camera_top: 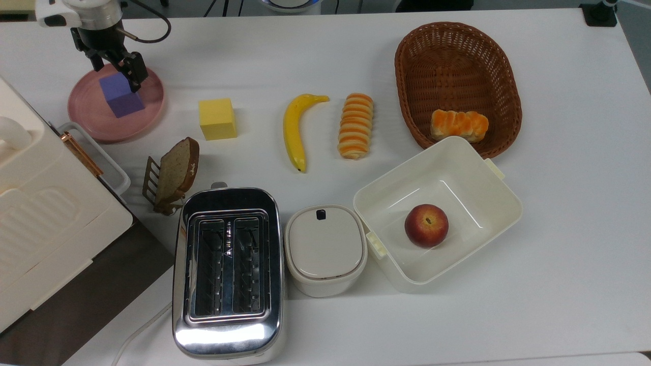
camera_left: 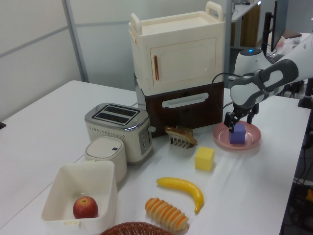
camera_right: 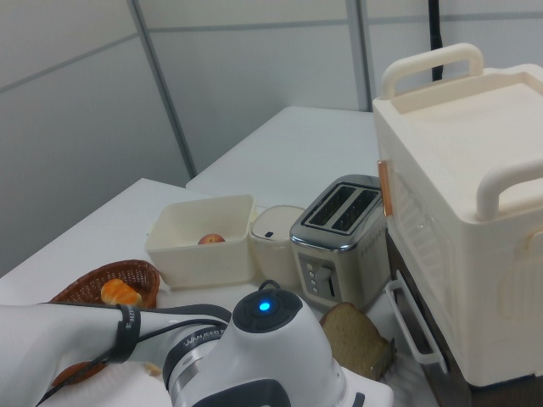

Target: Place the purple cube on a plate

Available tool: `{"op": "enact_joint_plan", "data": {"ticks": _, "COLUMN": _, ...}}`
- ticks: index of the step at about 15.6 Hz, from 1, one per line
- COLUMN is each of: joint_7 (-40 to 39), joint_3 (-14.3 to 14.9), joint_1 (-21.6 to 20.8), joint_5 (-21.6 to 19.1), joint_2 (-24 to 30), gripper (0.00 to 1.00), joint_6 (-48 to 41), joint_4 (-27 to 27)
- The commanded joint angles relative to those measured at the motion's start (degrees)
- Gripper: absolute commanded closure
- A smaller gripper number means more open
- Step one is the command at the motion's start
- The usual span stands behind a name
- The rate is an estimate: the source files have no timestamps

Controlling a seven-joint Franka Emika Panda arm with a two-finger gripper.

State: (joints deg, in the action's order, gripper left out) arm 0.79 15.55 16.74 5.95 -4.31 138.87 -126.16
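The purple cube (camera_top: 121, 94) rests on the pink plate (camera_top: 96, 122) at the top view's upper left, and the same purple cube (camera_left: 238, 133) sits on the plate (camera_left: 249, 143) in the left view. My gripper (camera_top: 118, 68) hangs open just above the cube, its two black fingers spread to either side of the cube's top and apart from it. In the left view the gripper (camera_left: 240, 119) stands directly over the cube with daylight between the fingers.
A yellow cube (camera_top: 217, 118) lies right of the plate in the top view, then a banana (camera_top: 295, 129) and a striped bread roll (camera_top: 355, 125). A cream cabinet (camera_top: 40, 203), a bread slice in a rack (camera_top: 174, 174) and a toaster (camera_top: 227, 269) stand in front.
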Motion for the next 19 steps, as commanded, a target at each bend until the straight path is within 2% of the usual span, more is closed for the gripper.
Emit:
{"op": "enact_joint_plan", "data": {"ticks": 1, "joint_7": 0.9, "joint_3": -0.2, "joint_1": -2.6, "joint_5": -0.9, "joint_2": 2.0, "gripper": 0.0, "joint_6": -2.2, "joint_4": 0.3}}
{"op": "enact_joint_plan", "data": {"ticks": 2, "joint_7": 0.8, "joint_3": -0.2, "joint_1": -5.6, "joint_5": -0.7, "joint_2": 4.0, "gripper": 0.0, "joint_6": -6.5, "joint_4": 0.7}}
{"op": "enact_joint_plan", "data": {"ticks": 4, "joint_7": 0.8, "joint_3": -0.2, "joint_1": -11.3, "joint_5": -0.1, "joint_2": 7.5, "gripper": 0.0, "joint_6": -19.0, "joint_4": 5.5}}
{"op": "enact_joint_plan", "data": {"ticks": 6, "joint_7": 1.6, "joint_3": -0.2, "joint_1": -14.5, "joint_5": -0.8, "joint_2": 8.3, "gripper": 0.0, "joint_6": -33.9, "joint_4": 14.4}}
{"op": "enact_joint_plan", "data": {"ticks": 7, "joint_7": 2.5, "joint_3": -0.3, "joint_1": -15.8, "joint_5": -1.3, "joint_2": 8.3, "gripper": 0.0, "joint_6": -38.5, "joint_4": 18.4}}
{"op": "enact_joint_plan", "data": {"ticks": 8, "joint_7": 4.0, "joint_3": -0.3, "joint_1": -17.2, "joint_5": -2.2, "joint_2": 8.3, "gripper": 0.0, "joint_6": -40.1, "joint_4": 20.8}}
{"op": "enact_joint_plan", "data": {"ticks": 13, "joint_7": 9.0, "joint_3": -0.7, "joint_1": -25.0, "joint_5": -2.9, "joint_2": 9.4, "gripper": 0.0, "joint_6": -39.4, "joint_4": 23.0}}
{"op": "enact_joint_plan", "data": {"ticks": 19, "joint_7": 9.3, "joint_3": -1.0, "joint_1": -27.4, "joint_5": -5.1, "joint_2": 9.5, "gripper": 0.0, "joint_6": -42.3, "joint_4": 26.3}}
